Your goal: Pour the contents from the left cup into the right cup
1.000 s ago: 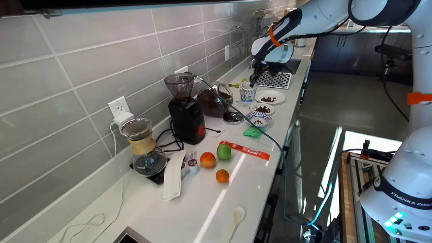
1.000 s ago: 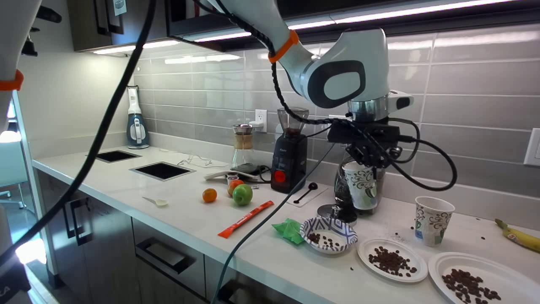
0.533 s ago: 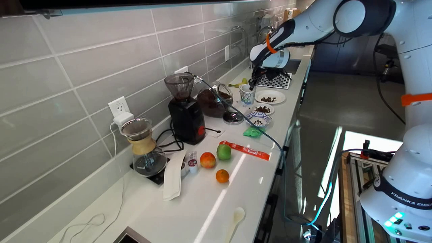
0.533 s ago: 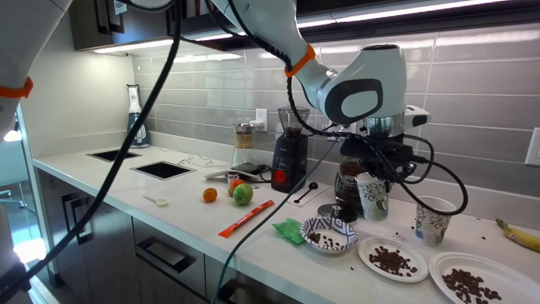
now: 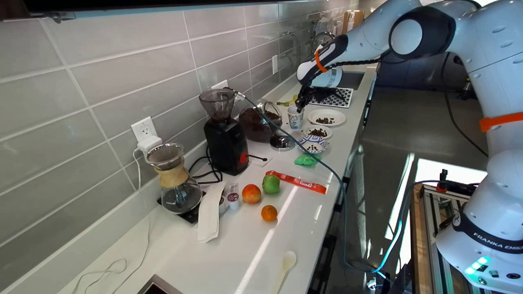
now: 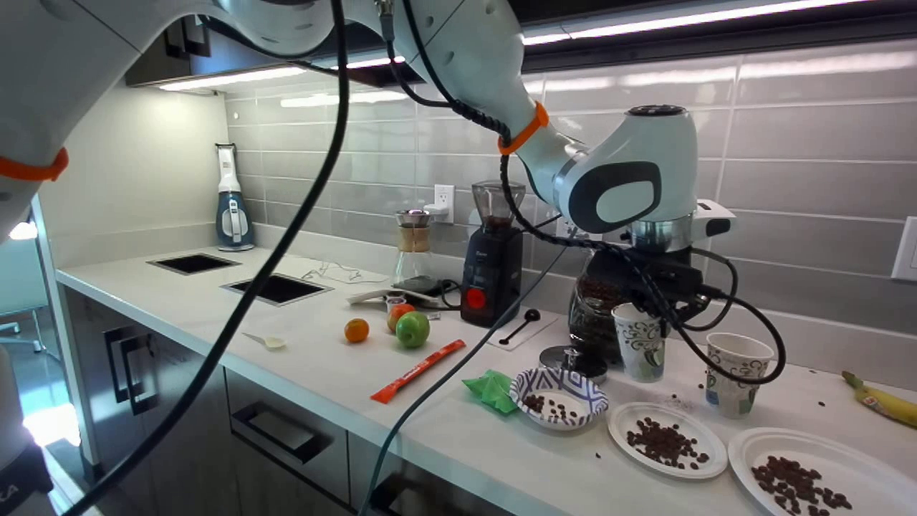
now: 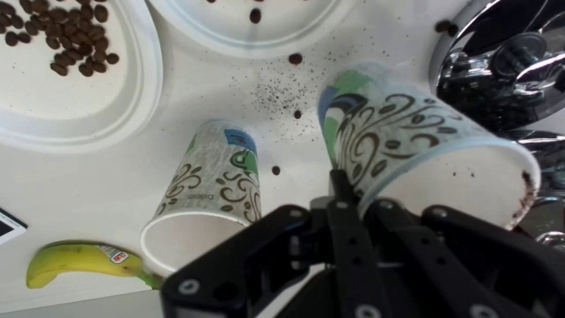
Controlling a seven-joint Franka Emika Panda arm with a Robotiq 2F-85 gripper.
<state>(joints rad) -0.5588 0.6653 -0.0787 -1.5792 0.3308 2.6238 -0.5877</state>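
Paper cup (image 7: 397, 128), brown scrolls (image 7: 365, 148) outside, dark specks (image 7: 527, 194) inside, has its wall pinched in the end effector (image 7: 362, 199).

We see matt, printed paper on the cups (image 7: 397, 128), mirror-bright metal on the lid (image 7: 512, 57), clear glass on the carafe (image 5: 179, 198), smooth wood on its collar (image 5: 171, 176), gloss on tiles (image 5: 135, 87) and countertop (image 5: 229, 261).

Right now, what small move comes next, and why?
I'd probably ease the held cup down until its base surely rests on the counter; contact isn't clear. The gripper holds it near the rim, it looks roughly upright, and dark residue inside hints that it's already poured.
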